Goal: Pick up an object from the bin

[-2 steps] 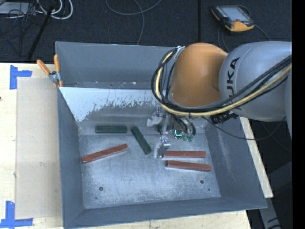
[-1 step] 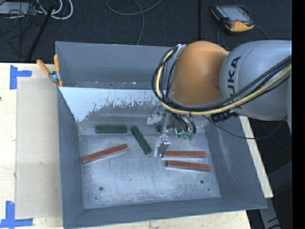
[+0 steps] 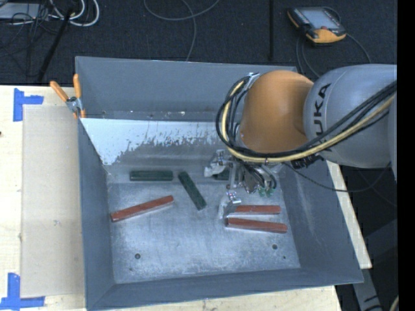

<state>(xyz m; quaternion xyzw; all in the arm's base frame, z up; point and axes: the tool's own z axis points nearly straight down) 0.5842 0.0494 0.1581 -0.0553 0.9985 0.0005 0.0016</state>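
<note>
- We see the gripper (image 3: 235, 199) low over the right part of the bin (image 3: 194, 264). It is at the left ends of two bars lying side by side and nearly parallel: the upper red-brown bar (image 3: 258, 209) and, just beside it, the lower red-brown bar (image 3: 257, 225).
- We cannot tell whether the gripper is wide or narrow, because the wrist and its orange cover (image 3: 272, 112) hide much of it. Nothing shows held in it.
- The main risk, as we judge it, is that the two bars lie very close. Closing on one may catch or nudge the other, so both shift or one slips out.
- Taking a long bar near its end may let it swing or slide loose on the lift.
- The bars lie flat on the metal, so coming down too low would press onto the floor rather than around a bar.
- A third red-brown bar (image 3: 142, 208), a level dark green bar (image 3: 151, 175) and a slanted dark green bar (image 3: 192, 190) lie to the left, the slanted one nearest and the others well apart. We think them unlikely to interfere.
</note>
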